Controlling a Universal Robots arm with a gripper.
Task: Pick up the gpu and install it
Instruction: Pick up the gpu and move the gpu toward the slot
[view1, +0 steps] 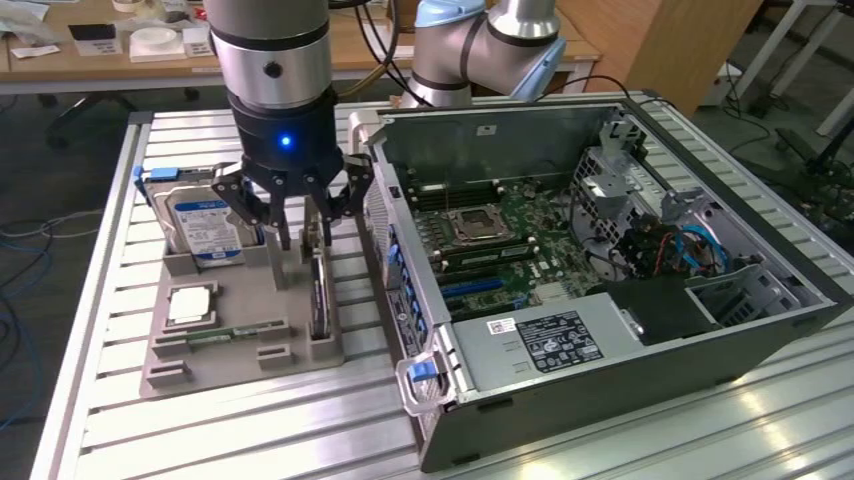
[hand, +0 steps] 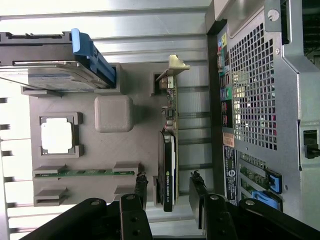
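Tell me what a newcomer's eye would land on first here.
First comes the gripper with its glowing blue light, jaws open on either side of the gpu, which stands on edge in the gray holder at the exterior view's left. Next is the open computer case at that view's right, its motherboard exposed. The blue-labelled hard drive also stands in the holder.

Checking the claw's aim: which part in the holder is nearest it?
The gpu, on edge inside the open claw; hard drive, processor and memory stick sit farther off.
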